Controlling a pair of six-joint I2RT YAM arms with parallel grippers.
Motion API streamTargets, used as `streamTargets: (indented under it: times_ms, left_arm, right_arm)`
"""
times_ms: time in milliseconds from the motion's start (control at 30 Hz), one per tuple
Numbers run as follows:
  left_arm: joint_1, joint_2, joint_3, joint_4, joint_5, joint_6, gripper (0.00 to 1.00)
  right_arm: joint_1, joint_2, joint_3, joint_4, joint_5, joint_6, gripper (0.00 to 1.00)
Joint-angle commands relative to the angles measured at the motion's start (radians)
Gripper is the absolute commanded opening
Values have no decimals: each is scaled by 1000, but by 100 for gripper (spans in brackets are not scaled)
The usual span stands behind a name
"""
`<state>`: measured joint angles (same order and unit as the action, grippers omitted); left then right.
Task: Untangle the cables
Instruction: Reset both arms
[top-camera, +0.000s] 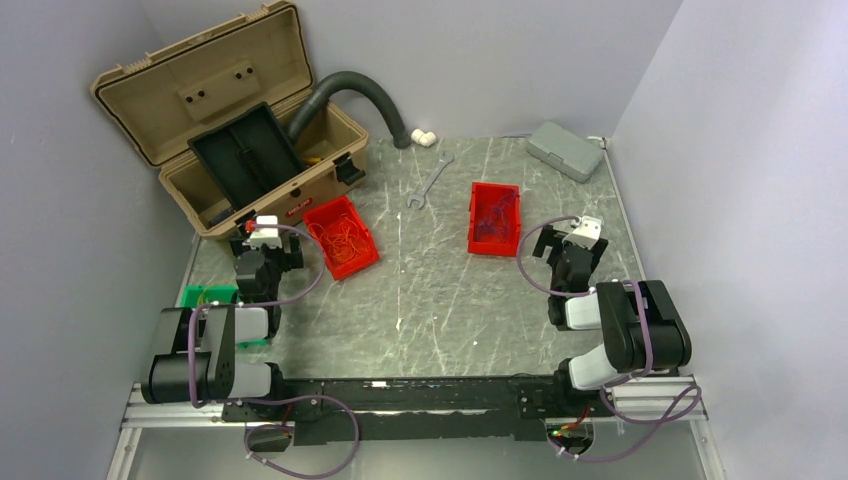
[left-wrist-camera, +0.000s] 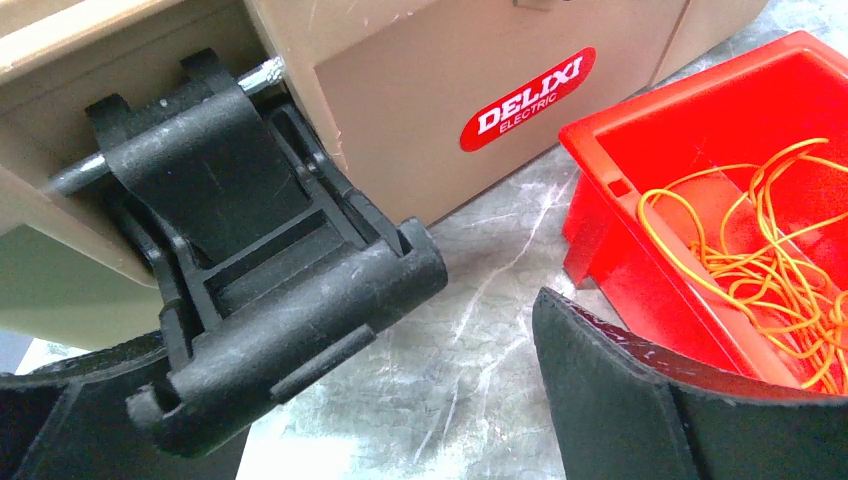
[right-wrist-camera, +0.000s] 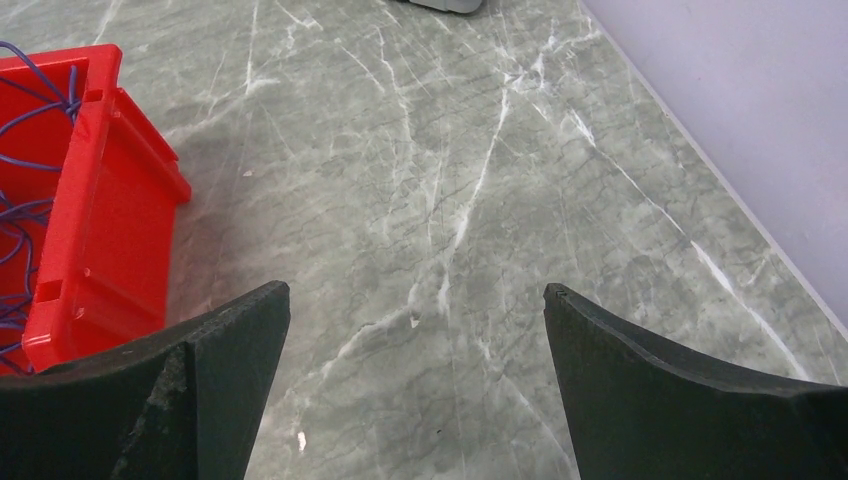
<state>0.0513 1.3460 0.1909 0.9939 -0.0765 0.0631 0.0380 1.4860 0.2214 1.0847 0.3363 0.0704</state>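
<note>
Jaws: left jaws released and spread wide, holding nothing, low over the bench (left-wrist-camera: 470, 330) and nosed up to the toolbox front; right jaws likewise released, wide apart and empty, with bare bench between them.
Cables, location: orange cables (left-wrist-camera: 760, 265) lie as a loose heap in the left red bin (left-wrist-camera: 610, 235); purple cables (right-wrist-camera: 22, 190) lie in the right red bin (right-wrist-camera: 110, 230). Yellow strands can be made out in the green bin.
Cables, handling: judged very light, limp and thin, likely to slip from a broad grip and to snag on one another. Strands cross repeatedly, so a hard pull would probably tighten knots.
Hold point: best taken at an outlying loop or free end near a bin rim and lifted gently.
Obstructions, near: bin walls bar a level approach, so entry from above appears necessary. Black latch (left-wrist-camera: 250, 260) of the toolbox (left-wrist-camera: 400, 110) juts out just beside the left jaws and near the left red bin.
Obstructions, far: wrench (top-camera: 430, 181) lies between the bins and farther back; grey hose (top-camera: 352, 92) and grey case (top-camera: 563, 150) sit at the back, well apart from both heaps.
</note>
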Motion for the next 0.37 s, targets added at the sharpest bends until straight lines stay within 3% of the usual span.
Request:
streamTargets:
  times_ms: [0, 333]
  left_arm:
    - [1, 0, 36, 59, 30, 1, 99]
    - [1, 1, 35, 66, 31, 1, 99]
  right_arm:
    - [-5, -2, 15, 64, 12, -1, 100]
    - [-5, -4, 15, 62, 10, 1, 100]
